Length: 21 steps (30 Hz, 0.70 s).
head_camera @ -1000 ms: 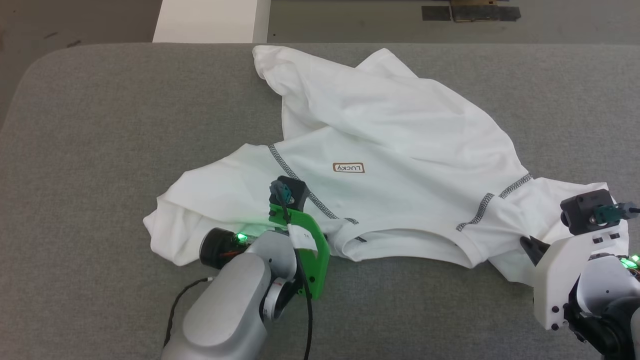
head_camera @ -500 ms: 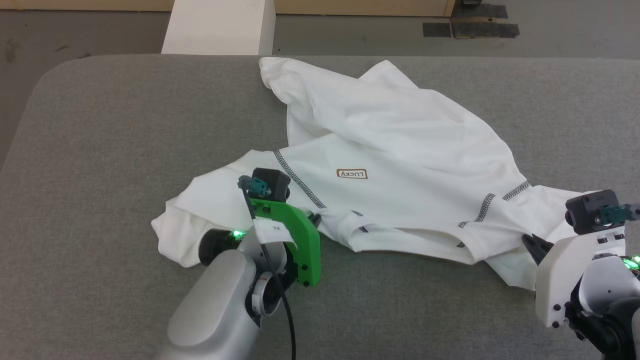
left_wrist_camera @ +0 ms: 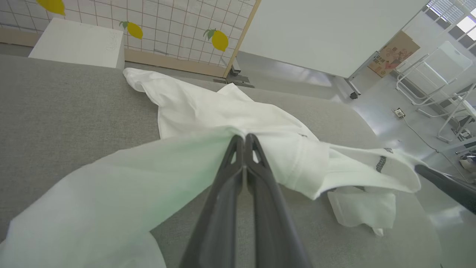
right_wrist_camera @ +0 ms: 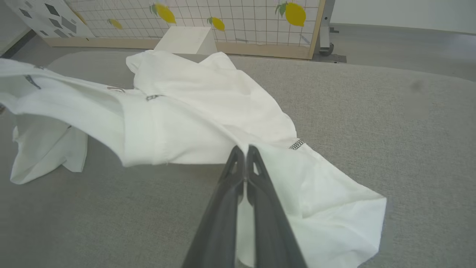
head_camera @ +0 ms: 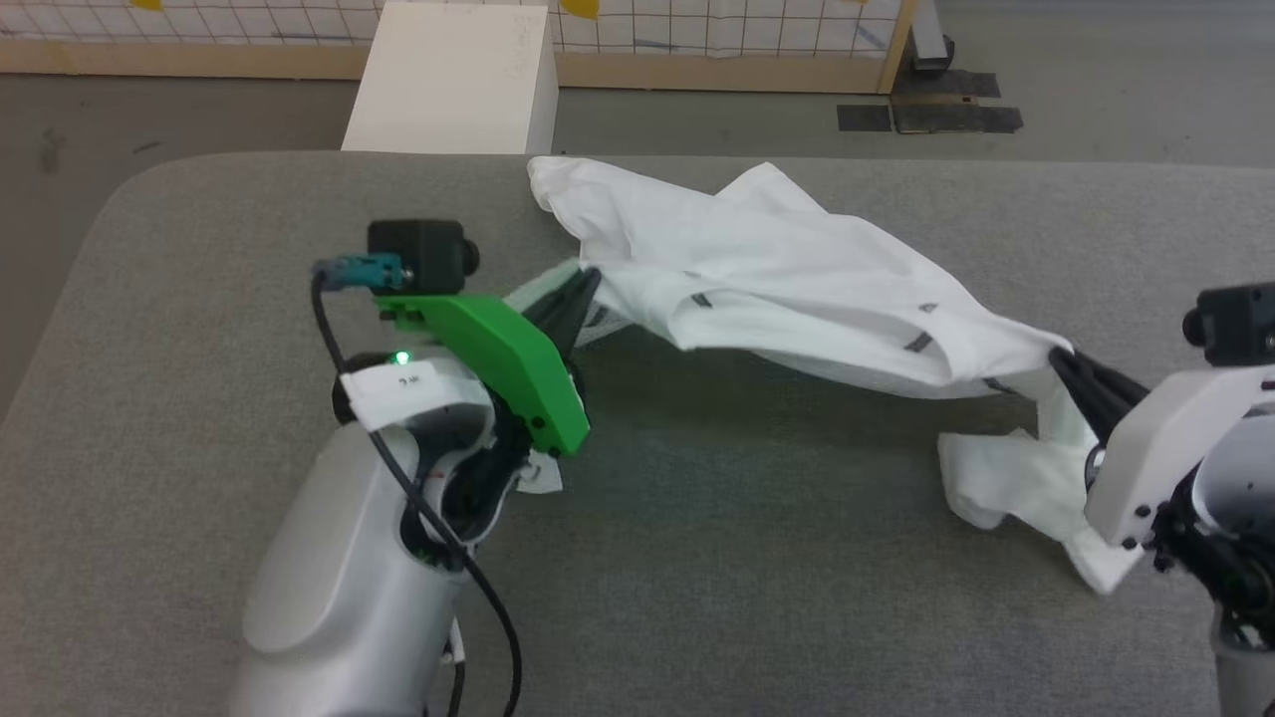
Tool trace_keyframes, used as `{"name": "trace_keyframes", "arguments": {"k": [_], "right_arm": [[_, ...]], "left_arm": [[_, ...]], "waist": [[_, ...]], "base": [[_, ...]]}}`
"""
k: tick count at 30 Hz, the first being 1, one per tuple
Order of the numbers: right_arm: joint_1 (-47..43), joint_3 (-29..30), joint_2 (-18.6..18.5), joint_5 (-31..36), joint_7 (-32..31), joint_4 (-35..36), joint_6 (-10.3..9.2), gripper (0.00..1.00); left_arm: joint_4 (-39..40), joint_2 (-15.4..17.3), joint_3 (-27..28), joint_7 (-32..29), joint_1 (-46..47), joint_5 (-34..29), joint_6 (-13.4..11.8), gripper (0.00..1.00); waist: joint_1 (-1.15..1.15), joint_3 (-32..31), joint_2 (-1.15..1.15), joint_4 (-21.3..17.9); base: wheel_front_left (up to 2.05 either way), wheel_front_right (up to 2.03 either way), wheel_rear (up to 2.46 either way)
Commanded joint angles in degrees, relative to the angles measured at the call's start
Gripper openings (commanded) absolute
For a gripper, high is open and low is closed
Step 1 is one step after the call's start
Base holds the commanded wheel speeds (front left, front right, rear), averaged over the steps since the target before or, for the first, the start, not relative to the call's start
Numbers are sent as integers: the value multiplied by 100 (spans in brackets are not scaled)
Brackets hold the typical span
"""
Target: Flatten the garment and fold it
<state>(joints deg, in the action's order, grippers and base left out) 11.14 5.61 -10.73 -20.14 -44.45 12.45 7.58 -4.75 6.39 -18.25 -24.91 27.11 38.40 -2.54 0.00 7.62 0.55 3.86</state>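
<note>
The white garment [head_camera: 797,284] hangs stretched between my two grippers above the grey padded table [head_camera: 199,249], its far part still lying on the table. My left gripper [head_camera: 588,282] is shut on the garment's left shoulder area, and its long dark fingers pinch the cloth [left_wrist_camera: 208,149] at their tips [left_wrist_camera: 244,137]. My right gripper [head_camera: 1064,358] is shut on the right shoulder area [right_wrist_camera: 178,126], fingertips [right_wrist_camera: 243,149] buried in the fabric. A sleeve [head_camera: 1016,483] droops from the right grip onto the table. Grey stitched seams [head_camera: 918,342] show along the lifted edge.
A rigid white box [head_camera: 453,80] stands on the floor beyond the table's far edge. Behind it runs a wood-framed grid panel [head_camera: 697,40] with lemon stickers. Dark tape patches [head_camera: 926,115] mark the floor. Bare grey table lies in front between the arms.
The left gripper closed on the garment, and both grippers rose, lifting the near edge off the table. The head camera tilted up, showing more floor and the box.
</note>
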Motion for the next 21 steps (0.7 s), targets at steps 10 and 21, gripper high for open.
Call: {"name": "trace_keyframes", "arguments": {"k": [10,21], "right_arm": [[2763,-384,-448,-383,-103,-1005,-9,0],[6129,-895,-187,125,853,-2916,-9,0]], "left_arm": [[-542,152,425,151,2194,-71,37,0],[-1989,250,530,940,5122,-824,-97,0]], "waist": [[0,715,-53,-242],[0,1808,-53,-456]], "base": [[0,0,0],[0,0,0]]}}
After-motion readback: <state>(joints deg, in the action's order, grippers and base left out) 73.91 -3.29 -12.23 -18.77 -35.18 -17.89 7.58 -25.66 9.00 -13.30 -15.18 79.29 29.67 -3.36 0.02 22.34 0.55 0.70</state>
